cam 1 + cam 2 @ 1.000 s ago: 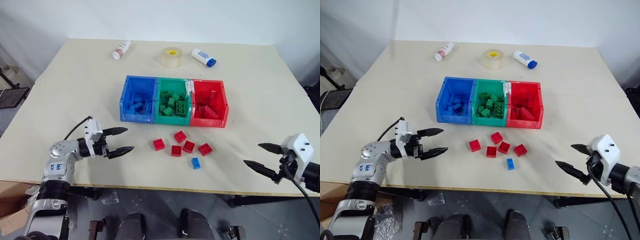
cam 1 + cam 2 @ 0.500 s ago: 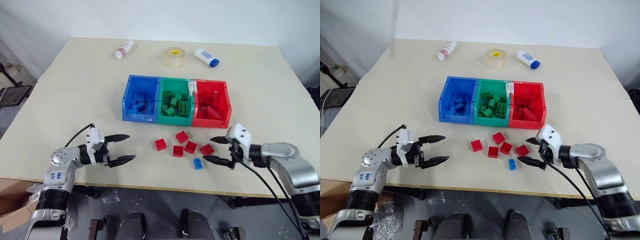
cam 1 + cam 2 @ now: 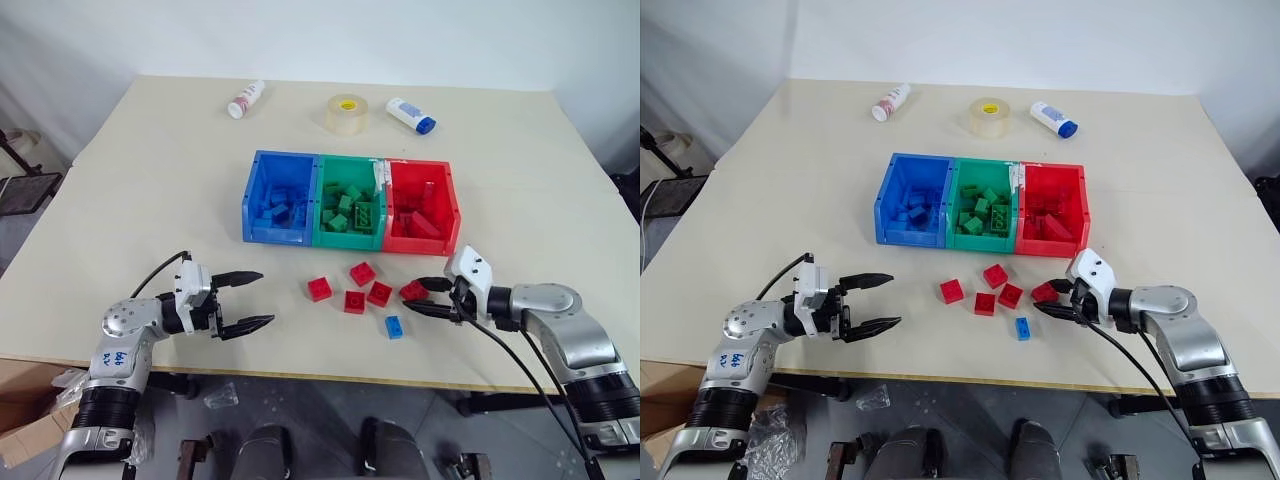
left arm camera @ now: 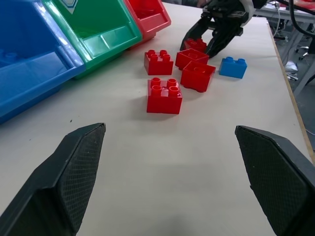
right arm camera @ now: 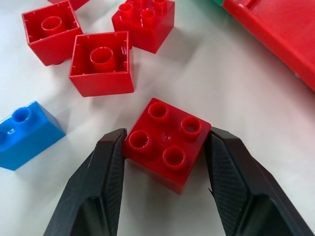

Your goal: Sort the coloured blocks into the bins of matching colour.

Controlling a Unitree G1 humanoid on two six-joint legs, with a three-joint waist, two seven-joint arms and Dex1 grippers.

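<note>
Three joined bins stand mid-table: blue (image 3: 249,200), green (image 3: 348,240) and red (image 3: 426,246), each holding blocks of its own colour. In front of them lie several loose red blocks (image 3: 354,301) and one small blue block (image 3: 394,327). My right gripper (image 3: 415,296) is shut on the rightmost red block (image 5: 167,142), which rests stud-side up on the table with a finger pressed against each side. Off to the left, my left gripper (image 3: 266,297) hovers open and holds nothing, well clear of the blocks.
At the far side of the table lie a clear tape roll (image 3: 346,113), a white bottle with a reddish print (image 3: 243,99) and a white bottle with a blue cap (image 3: 408,114). The table's front edge runs just below both grippers.
My right arm swung in from the table's right edge to the rightmost red block, and its jaws closed on it. The left gripper stayed open, almost in place.
</note>
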